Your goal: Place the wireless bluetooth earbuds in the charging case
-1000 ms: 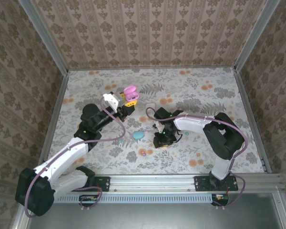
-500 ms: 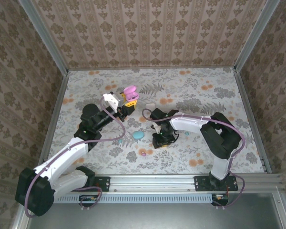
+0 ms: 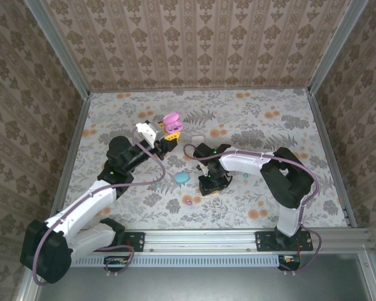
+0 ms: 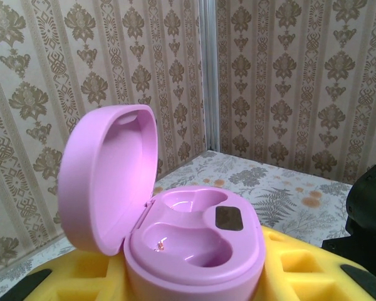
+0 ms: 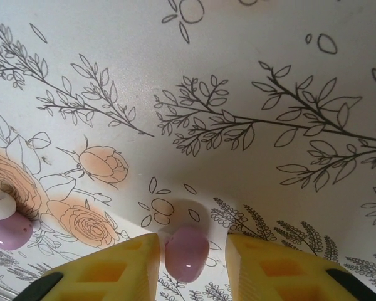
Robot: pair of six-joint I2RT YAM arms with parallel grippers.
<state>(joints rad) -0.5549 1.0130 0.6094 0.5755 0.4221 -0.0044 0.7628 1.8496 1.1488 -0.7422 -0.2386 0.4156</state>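
- Between the yellow pads of the right gripper (image 5: 192, 244) sits a pink earbud (image 5: 187, 254). The jaws are narrowly parted astride it. The bud touches one pad and a sliver of gap shows at the other, so I cannot tell whether it is pinched.
- Near it on the floral table (image 5: 238, 75) lies a second pink earbud (image 5: 5, 229) with a whitish tip.
- Seen from above, that gripper points down at mid-table, with a teal case (image 3: 182, 178) near it.
- The left gripper (image 4: 194, 279) is clamped on the pink charging case (image 4: 194, 241). The case stands upright between yellow pads with its lid (image 4: 109, 175) swung open and its wells facing up.
- From above, the held case is farther back than the right gripper, with a small whitish piece (image 3: 198, 139) lying between them.
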